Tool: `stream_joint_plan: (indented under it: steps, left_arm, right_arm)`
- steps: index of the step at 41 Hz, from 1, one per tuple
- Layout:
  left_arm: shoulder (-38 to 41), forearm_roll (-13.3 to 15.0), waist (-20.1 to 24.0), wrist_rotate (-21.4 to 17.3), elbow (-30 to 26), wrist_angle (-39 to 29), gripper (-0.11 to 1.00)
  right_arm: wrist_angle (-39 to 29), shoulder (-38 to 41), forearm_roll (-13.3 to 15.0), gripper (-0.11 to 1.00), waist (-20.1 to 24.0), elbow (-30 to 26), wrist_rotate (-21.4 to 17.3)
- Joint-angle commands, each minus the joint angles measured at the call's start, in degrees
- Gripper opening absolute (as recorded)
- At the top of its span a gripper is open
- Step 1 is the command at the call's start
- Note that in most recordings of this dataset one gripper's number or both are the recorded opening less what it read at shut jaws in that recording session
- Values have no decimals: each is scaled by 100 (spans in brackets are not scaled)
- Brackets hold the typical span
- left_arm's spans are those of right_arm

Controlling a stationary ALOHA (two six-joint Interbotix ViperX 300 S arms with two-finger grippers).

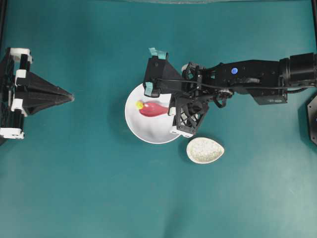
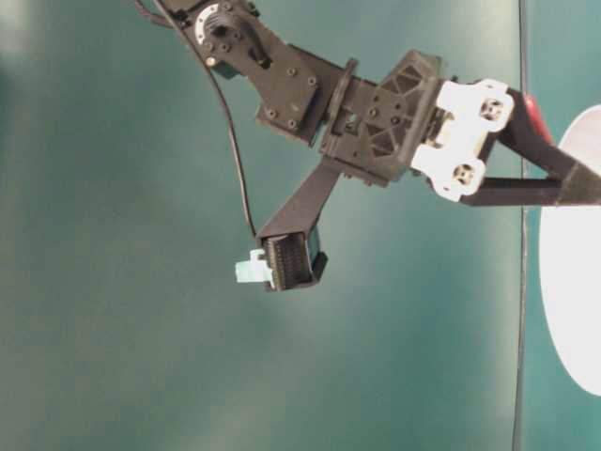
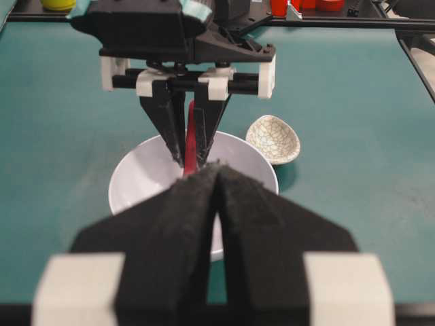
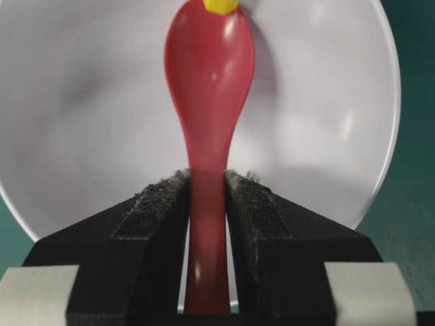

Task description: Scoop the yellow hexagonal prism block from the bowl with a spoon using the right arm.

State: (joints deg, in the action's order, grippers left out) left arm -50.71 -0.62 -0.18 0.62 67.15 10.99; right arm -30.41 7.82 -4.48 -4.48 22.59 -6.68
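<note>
The right gripper (image 4: 207, 204), black with foam-lined fingers (image 4: 153, 204), is clamped on the short straight handle of the glossy pink-red soup spoon (image 4: 209, 75), whose oval scoop reaches out over the inside of the round plain white bowl (image 4: 326, 129). The tiny pale-yellow hexagonal prism block (image 4: 221, 5) sits at the far tip of the scoop, touching it; whether it lies in the scoop or just against its edge cannot be told. Just beside the bowl lies a small speckled teardrop-shaped spoon rest (image 1: 205, 150). Well apart at the table's left, the left gripper (image 1: 69, 97) has its pointed black jaws pressed together, holding nothing. No writing or label is readable.
</note>
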Motion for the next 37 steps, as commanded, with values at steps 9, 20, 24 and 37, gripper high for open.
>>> stream_joint_plan:
  steps: [9,20,24,37]
  left_arm:
    - [26,-18,0,0,-70,53,-1]
    - [26,-18,-9,9,-79,79,-1]
    - [26,-18,0,9,-79,88,-1]
    - [26,-18,-9,9,-79,105,-1]
  right_arm:
    - [527,-272,18,24,-9,290,-44]
    - [914,-404,26,24,-9,510,-53]
    - [984,-404,35,24,-9,519,-53]
    - [1116,-448,114,24,-9,545,-26]
